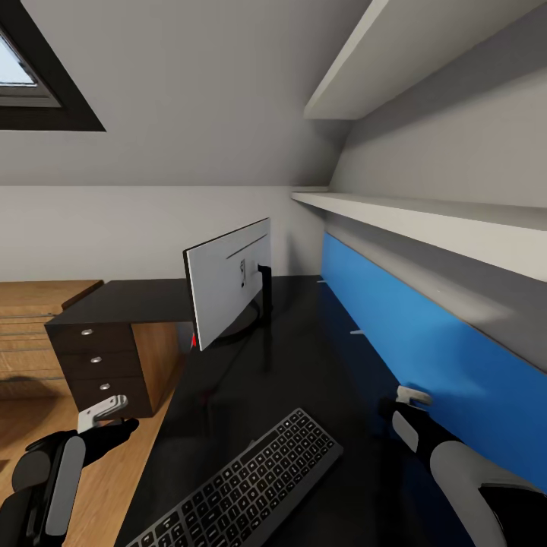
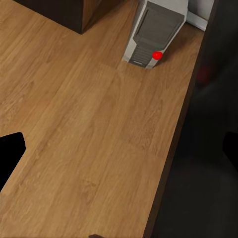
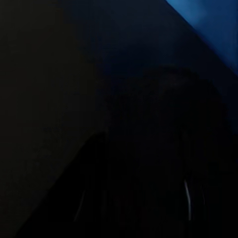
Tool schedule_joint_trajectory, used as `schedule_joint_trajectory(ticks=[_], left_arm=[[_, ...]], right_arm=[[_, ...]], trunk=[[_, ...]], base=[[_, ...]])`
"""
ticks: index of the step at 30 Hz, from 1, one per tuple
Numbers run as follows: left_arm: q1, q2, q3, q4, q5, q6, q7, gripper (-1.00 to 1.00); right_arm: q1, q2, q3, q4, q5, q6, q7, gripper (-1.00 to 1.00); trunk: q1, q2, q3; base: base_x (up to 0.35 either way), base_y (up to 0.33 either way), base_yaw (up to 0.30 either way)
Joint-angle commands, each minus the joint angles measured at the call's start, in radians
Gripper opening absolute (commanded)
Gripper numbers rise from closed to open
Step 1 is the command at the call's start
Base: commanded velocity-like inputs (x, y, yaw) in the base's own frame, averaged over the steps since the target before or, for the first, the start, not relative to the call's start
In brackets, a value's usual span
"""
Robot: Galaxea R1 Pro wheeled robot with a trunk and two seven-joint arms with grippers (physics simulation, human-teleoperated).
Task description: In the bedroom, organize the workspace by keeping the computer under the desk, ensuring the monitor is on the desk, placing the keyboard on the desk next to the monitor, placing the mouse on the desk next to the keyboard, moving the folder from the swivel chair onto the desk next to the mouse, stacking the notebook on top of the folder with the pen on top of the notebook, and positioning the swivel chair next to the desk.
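One monitor [image 1: 228, 282] stood on the glossy black desk [image 1: 319, 365], its white back toward the camera and a red dot at its lower near corner. One keyboard [image 1: 247, 482] lay on the desk nearer than the monitor, angled. One computer [image 2: 156, 32] stood on the wood floor [image 2: 84, 129] beside the desk's edge. A black unit of three drawers [image 1: 99, 361], all closed, sat under the desk's far left end. The left gripper [image 1: 106, 425] hung over the floor left of the desk; the right gripper [image 1: 403, 406] hovered over the desk near the blue back panel [image 1: 425, 334]. Whether either was wide or narrow I could not tell.
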Motion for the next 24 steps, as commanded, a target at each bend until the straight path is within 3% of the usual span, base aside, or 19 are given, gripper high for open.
schedule_joint_trajectory(ticks=[1, 19, 20, 21, 24], left_arm=[[0.0, 0.0, 0.0, -0.001, 0.011, 0.004, 0.009, 1.0], [-0.001, -0.001, -0.001, 0.005, 0.008, 0.003, 0.012, 1.0], [-0.001, -0.001, -0.001, 0.006, 0.008, 0.003, 0.012, 1.0], [0.0, -0.004, -0.002, 0.007, 0.007, 0.002, 0.013, 1.0], [0.0, -0.006, -0.003, 0.008, 0.006, 0.001, 0.015, 1.0]], right_arm=[[0.0, 0.0, -0.006, -0.002, -0.017, 0.006, -0.001, -1.0], [0.0, 0.011, 0.002, -0.025, -0.013, -0.014, -0.003, -1.0], [0.0, 0.018, 0.002, -0.042, -0.012, -0.019, -0.004, -1.0], [0.001, 0.06, 0.002, -0.079, 0.005, -0.025, -0.006, -1.0], [0.004, 0.095, 0.002, -0.127, 0.047, -0.027, -0.011, -1.0]], trunk=[[0.0, -0.001, -0.001], [-0.004, 0.006, 0.002], [-0.008, 0.013, 0.005], [-0.011, 0.02, 0.008], [-0.023, 0.041, 0.018]], base=[[0.0, 0.0, 0.0], [0.0, 0.0, 0.0], [0.0, 0.0, 0.0], [0.0, 0.0, 0.0], [0.0, 0.0, 0.0]])
